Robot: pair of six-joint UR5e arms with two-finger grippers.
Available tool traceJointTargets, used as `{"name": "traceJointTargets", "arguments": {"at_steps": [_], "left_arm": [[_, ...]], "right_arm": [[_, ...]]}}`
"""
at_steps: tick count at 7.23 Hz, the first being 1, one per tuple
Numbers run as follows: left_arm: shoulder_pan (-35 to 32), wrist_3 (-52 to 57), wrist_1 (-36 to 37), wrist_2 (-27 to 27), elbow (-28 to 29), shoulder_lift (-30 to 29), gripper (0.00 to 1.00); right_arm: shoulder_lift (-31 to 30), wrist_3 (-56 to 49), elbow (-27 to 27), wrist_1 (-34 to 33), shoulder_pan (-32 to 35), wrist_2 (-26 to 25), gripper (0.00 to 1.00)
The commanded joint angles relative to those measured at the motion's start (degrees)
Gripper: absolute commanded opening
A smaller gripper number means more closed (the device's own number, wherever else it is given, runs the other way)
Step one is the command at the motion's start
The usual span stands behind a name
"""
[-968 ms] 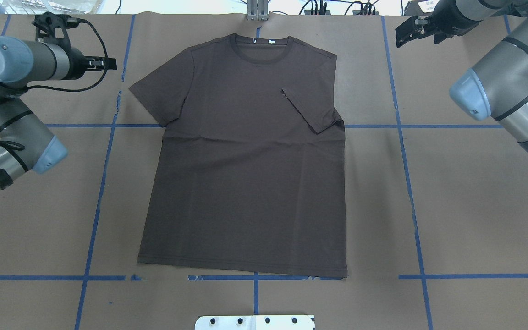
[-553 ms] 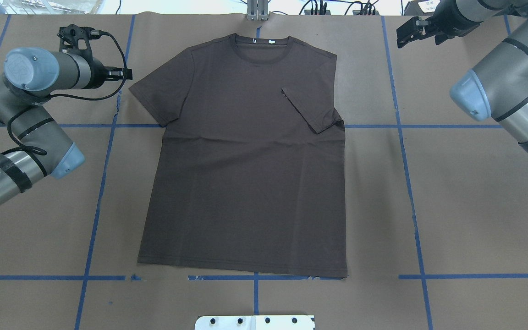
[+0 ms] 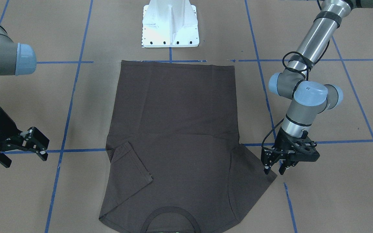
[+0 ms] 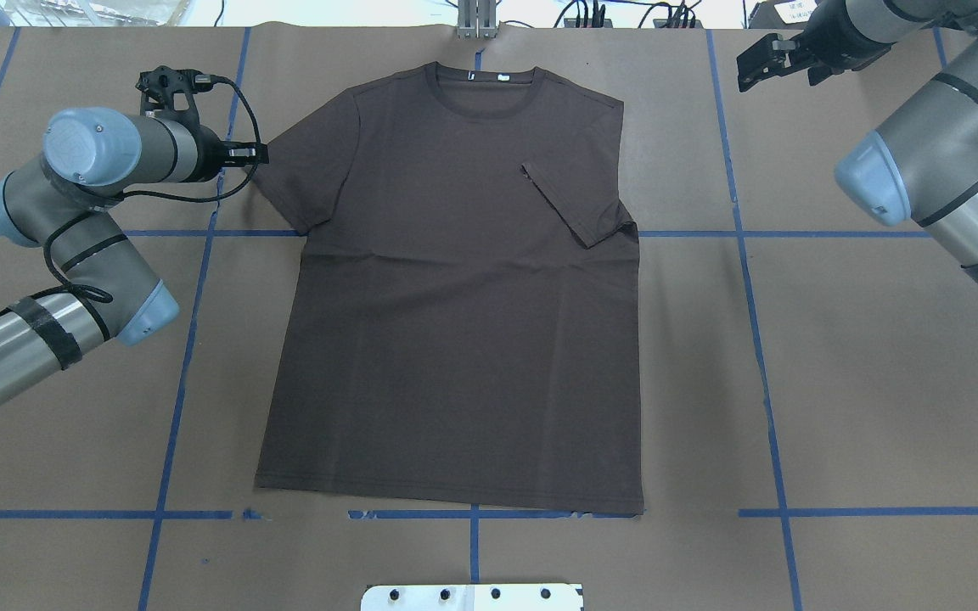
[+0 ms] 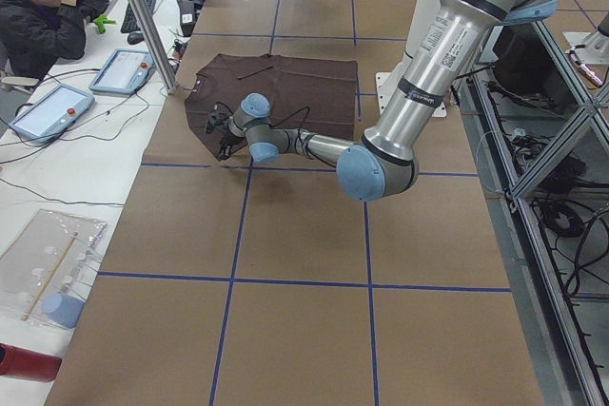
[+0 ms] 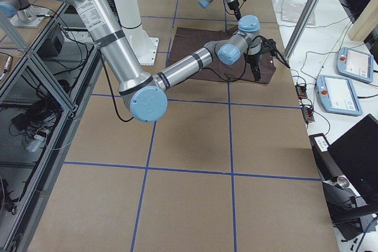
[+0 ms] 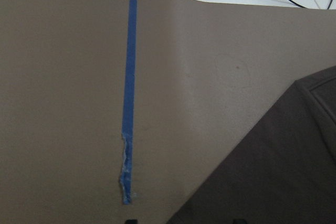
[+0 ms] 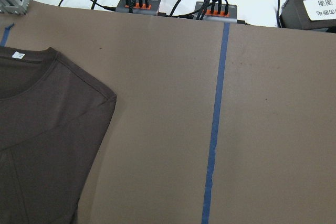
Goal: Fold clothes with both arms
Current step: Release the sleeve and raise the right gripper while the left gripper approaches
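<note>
you have: one dark brown t-shirt (image 4: 455,339), flat on the table (image 4: 879,382), folded sleeve (image 4: 578,208) lying on its chest. left gripper (image 3: 274,171): fingers apart, at the spread sleeve (image 4: 298,178) tip. right gripper (image 3: 42,145): fingers apart, well clear of the t-shirt.

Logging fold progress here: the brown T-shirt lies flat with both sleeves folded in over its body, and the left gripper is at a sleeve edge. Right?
Not quite: only one sleeve is folded. The overhead exterior view shows the right-side sleeve folded in over the T-shirt body. The left-side sleeve lies spread out, with the left gripper at its edge.
</note>
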Motion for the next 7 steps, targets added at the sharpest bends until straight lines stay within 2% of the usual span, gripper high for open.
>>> {"name": "traceJointTargets", "arguments": {"at_steps": [1, 5, 7], "left_arm": [[0.2, 0.0, 0.0, 0.0, 0.7, 0.0, 0.6], [0.2, 0.1, -0.1, 0.0, 4.4, -2.5, 0.59], [0.2, 0.2, 0.0, 0.0, 4.5, -2.6, 0.57]], "right_arm": [[-0.1, 0.1, 0.0, 0.0, 0.0, 0.0, 1.0], [-0.4, 0.1, 0.2, 0.1, 0.0, 0.0, 1.0], [-0.6, 0.1, 0.1, 0.1, 0.0, -0.1, 1.0]]}}
